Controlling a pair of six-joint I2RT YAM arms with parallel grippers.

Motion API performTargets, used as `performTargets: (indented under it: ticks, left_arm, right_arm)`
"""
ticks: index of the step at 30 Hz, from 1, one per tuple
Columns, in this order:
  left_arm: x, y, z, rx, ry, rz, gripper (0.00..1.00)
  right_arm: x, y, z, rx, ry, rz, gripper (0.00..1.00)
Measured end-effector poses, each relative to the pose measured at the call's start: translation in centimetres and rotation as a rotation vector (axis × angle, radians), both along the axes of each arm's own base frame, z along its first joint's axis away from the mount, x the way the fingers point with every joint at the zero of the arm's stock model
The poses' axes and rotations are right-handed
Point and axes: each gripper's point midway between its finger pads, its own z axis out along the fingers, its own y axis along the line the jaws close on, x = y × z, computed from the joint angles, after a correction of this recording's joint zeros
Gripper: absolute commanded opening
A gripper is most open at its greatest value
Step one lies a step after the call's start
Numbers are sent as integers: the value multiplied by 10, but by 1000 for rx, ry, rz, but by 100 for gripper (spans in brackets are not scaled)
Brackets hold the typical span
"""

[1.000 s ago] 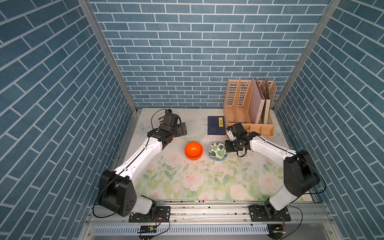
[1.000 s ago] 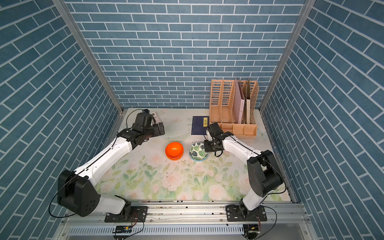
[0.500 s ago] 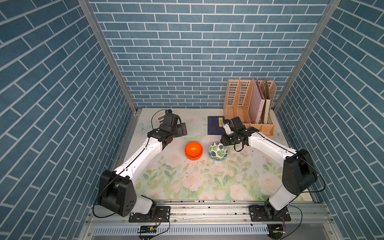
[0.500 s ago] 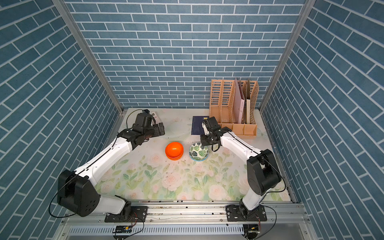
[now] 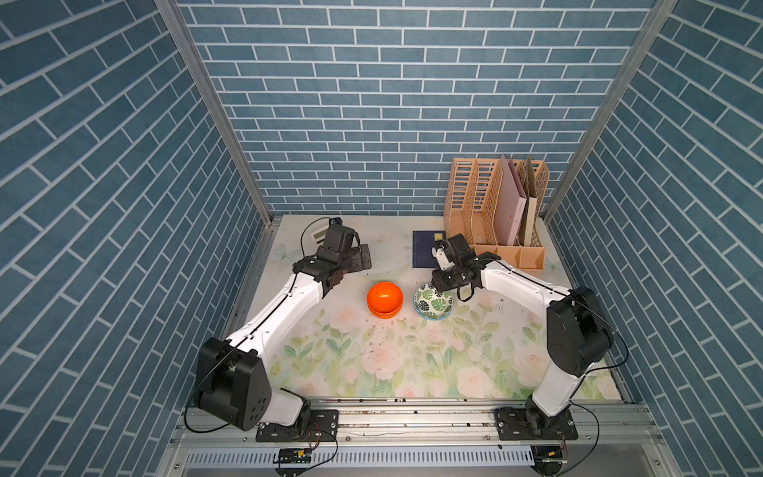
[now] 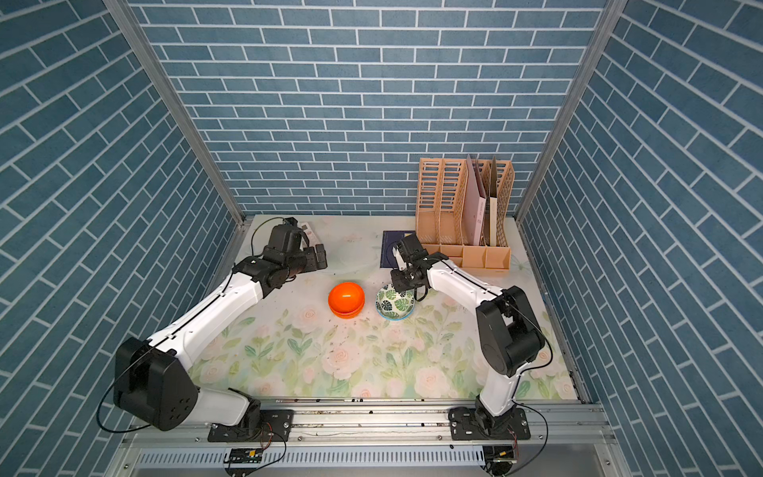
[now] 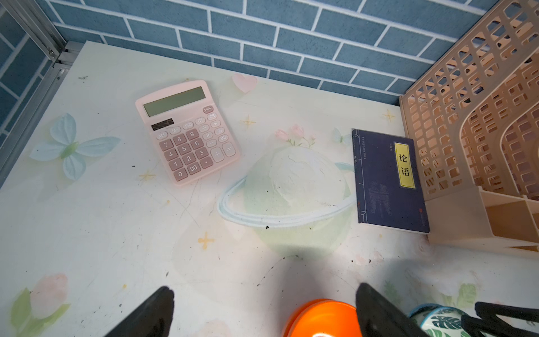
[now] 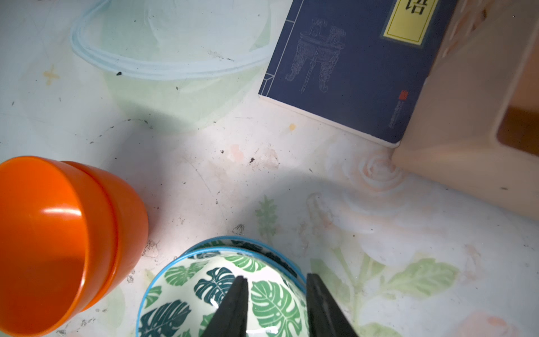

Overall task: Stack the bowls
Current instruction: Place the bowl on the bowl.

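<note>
Two orange bowls (image 5: 385, 299) (image 6: 346, 299) sit nested, mouth up, at mid-table. Beside them on the right stand two leaf-print bowls (image 5: 433, 303) (image 6: 394, 303), also nested. My right gripper (image 8: 277, 277) (image 5: 439, 285) hovers over the far right rim of the leaf-print bowls (image 8: 186, 289). It is open, one finger over the inside and one outside, and holds nothing. My left gripper (image 7: 265, 289) (image 5: 365, 260) is wide open and empty, raised behind and left of the orange bowls (image 7: 323, 319).
A pink calculator (image 7: 189, 131) lies at the back left. A dark blue book (image 7: 388, 181) (image 8: 350, 64) lies flat against a tan file rack (image 5: 495, 206) at the back right. Blue brick walls close in the back and both sides.
My right gripper's jaws have parted from the leaf-print bowl's rim, and its wrist has lifted a little toward the back. The left arm and all the bowls have stayed put.
</note>
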Motion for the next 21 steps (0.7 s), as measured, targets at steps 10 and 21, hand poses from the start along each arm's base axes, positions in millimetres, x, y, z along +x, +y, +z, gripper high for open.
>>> performTargets:
  ticks: [10,21]
  left_arm:
    - [0,1,0,5,-1,1,100]
    - [0,2,0,9,-3,5,99]
  right_arm:
    - [0,4,-13,-16,15,7,37]
    - [3,6,-12,-16,7,6,36]
